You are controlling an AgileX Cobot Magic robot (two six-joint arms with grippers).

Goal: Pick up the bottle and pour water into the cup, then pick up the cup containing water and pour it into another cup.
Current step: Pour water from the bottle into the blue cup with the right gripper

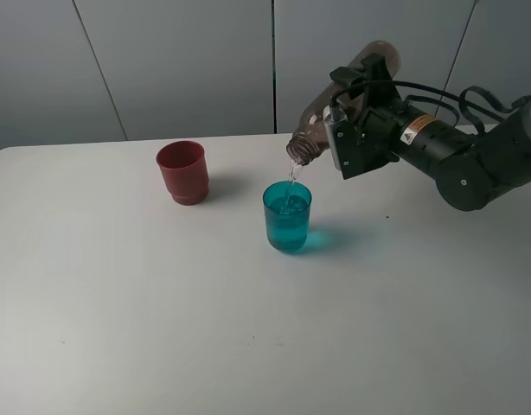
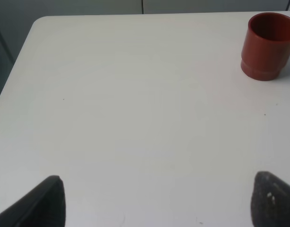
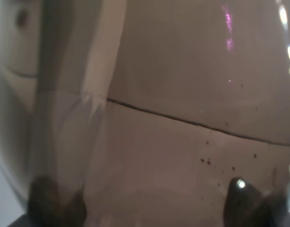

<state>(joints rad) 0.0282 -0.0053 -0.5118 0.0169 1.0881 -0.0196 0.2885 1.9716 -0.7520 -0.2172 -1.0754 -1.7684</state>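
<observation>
**Current state.** The bottle (image 3: 159, 118) lies closest to the lens. Its smoky translucent wall fills the right wrist view, and both dark fingertips of the right tool (image 3: 149, 203) press against it. The right tool is pinching the bottle around its body.

In the high view the bottle is tilted steeply, base up and open threaded neck down. Its mouth sits just above the rim of the teal tumbler (image 1: 287, 218). A thin stream of water (image 1: 293, 177) falls from the neck into the tumbler, which stands upright near the middle of the worktop (image 1: 162, 328). The tumbler holds some water, but the level is hard to read through the tinted wall.

The red cup (image 1: 182, 171) stands upright, well apart to the left of the tumbler. The left tool (image 2: 157, 203) is spread and grips nothing. It hangs over bare worktop with the red cup beyond it.

**Step in hand (judged).** The first pour, bottle into tumbler.

**Procedure.**
1. Hold the neck centred over the tumbler opening. The stream enters near the far rim, so little margin remains.
2. Change the tilt slowly, because a sudden increase can make the stream overshoot the rim.
3. Stop well short of brimful, since the tumbler must later be lifted and tipped into the red cup.
4. Rotate the bottle upright before moving it sideways.
5. Do not touch the neck to the rim, as the light tumbler may tip.
</observation>
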